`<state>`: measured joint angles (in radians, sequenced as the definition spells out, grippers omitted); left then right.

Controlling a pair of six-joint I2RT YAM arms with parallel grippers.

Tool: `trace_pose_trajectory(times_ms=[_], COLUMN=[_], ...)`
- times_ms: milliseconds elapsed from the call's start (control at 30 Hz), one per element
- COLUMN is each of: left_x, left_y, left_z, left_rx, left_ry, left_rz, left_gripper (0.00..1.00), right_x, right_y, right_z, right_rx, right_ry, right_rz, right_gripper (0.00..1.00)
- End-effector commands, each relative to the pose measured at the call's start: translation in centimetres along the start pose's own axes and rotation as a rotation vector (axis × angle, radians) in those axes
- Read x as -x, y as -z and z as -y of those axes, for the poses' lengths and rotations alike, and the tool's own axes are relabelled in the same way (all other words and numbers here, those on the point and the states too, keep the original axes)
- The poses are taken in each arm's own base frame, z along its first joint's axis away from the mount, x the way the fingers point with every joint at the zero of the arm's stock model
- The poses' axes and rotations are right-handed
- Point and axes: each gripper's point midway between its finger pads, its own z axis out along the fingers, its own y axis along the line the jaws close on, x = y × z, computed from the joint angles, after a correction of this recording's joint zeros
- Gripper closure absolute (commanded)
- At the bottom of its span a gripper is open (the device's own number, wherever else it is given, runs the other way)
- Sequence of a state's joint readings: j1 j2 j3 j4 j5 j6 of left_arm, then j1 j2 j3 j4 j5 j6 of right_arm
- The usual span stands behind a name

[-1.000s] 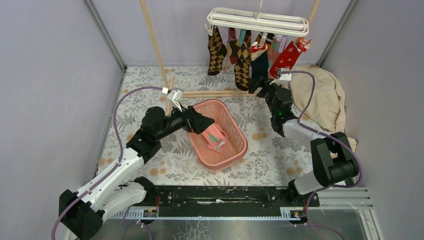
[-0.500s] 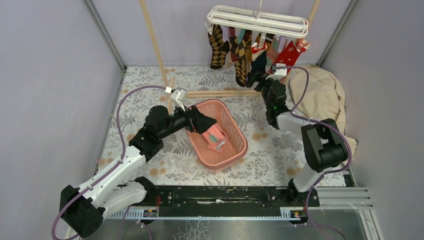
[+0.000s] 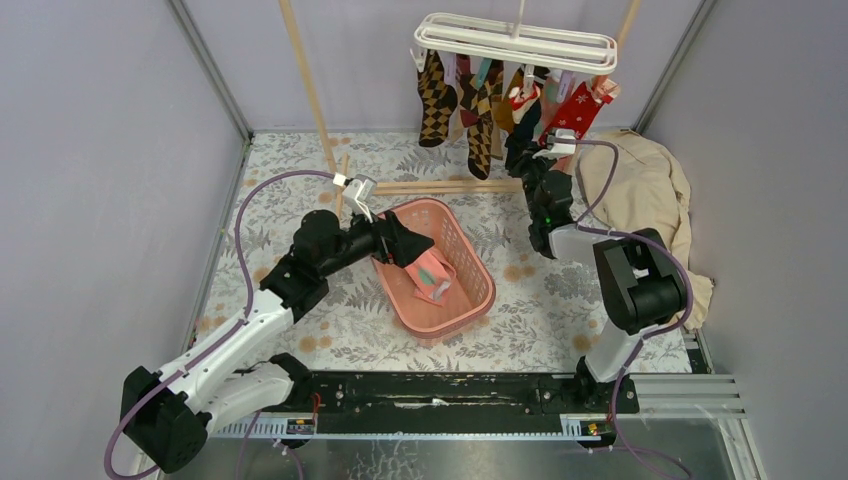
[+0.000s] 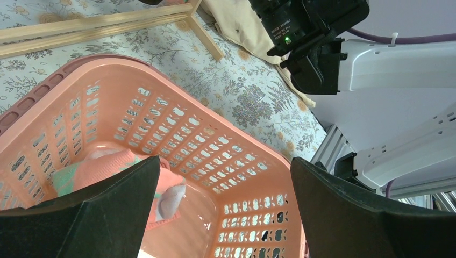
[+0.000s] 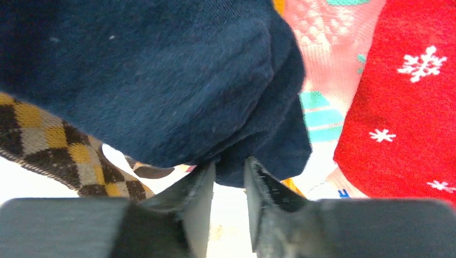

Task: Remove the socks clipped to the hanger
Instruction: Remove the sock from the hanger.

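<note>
The white hanger [image 3: 515, 42] hangs at the back with several socks clipped under it: brown argyle [image 3: 434, 95], red with white stars [image 3: 572, 108], and a navy sock [image 3: 520, 125]. My right gripper [image 3: 518, 150] reaches up to the navy sock. In the right wrist view its jaws [image 5: 229, 166] are pinched on the lower edge of the navy sock [image 5: 161, 80], with the red sock [image 5: 408, 107] and a pink-teal sock [image 5: 322, 64] beside it. My left gripper [image 3: 410, 245] is wide open over the pink basket [image 3: 470, 255], holding nothing [image 4: 225, 166].
A pink-teal sock [image 4: 107, 166] lies inside the basket [image 4: 177, 86]. The wooden rack's base bars [image 3: 440, 186] lie on the floral mat behind the basket. A large beige cloth [image 3: 645, 195] is heaped at the right wall. Grey walls close in both sides.
My right gripper has moved up and back to the hanging socks, and its jaws have closed from wide open onto the navy sock. The left arm has barely moved.
</note>
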<state>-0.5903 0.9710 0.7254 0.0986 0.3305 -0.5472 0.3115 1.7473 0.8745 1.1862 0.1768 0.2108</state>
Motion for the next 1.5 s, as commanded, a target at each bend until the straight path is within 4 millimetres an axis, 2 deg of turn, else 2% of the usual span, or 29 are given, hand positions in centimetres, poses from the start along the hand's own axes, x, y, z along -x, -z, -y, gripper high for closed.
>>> trace_pose_trajectory(times_ms=[0,100,267,400,433,633,867,1100,1267,1467], left_x=[1.4,1.5,2.9,5.4,6.5,11.1,14.9,17.9,20.0,22.1], left_y=[0.0,0.0,-0.2,-0.2,-0.2,-1.5,-5.0,-8.3,-10.3,-13.7], left_z=[0.7,0.9,1.9,3.6,4.4,7.3,9.0,10.7,11.3,10.7], left_rx=[-0.007,-0.014,-0.035,-0.078,-0.095,-0.176,-0.273,-0.379,-0.42,-0.432], left_ry=[-0.032,-0.029,-0.034,-0.053,-0.064,-0.114,-0.185,-0.218,-0.202,-0.148], left_rz=[0.037,0.04,0.065,0.114,0.135,0.215,0.307,0.37,0.42,0.445], left_gripper=[0.01,0.01,0.01,0.01,0.01,0.01,0.01,0.01,0.01,0.01], right_x=[5.6,6.8,8.3,9.7,9.9,10.7,10.1,11.4,12.1,12.5], right_y=[0.9,2.3,4.9,6.2,6.4,7.4,10.5,13.3,14.3,15.0], right_z=[-1.1,-2.1,-2.8,-2.3,-2.4,-4.8,-7.5,-8.9,-9.2,-9.7], right_rx=[0.032,0.099,0.221,0.296,0.32,0.461,0.58,0.627,0.652,0.684], right_ry=[-0.029,-0.05,-0.165,-0.277,-0.3,-0.387,-0.456,-0.474,-0.513,-0.523], right_rz=[0.178,0.197,0.17,0.123,0.105,-0.037,-0.226,-0.295,-0.315,-0.34], right_gripper=[0.74,0.86,0.97,1.0,1.0,1.0,1.0,1.0,1.0,1.0])
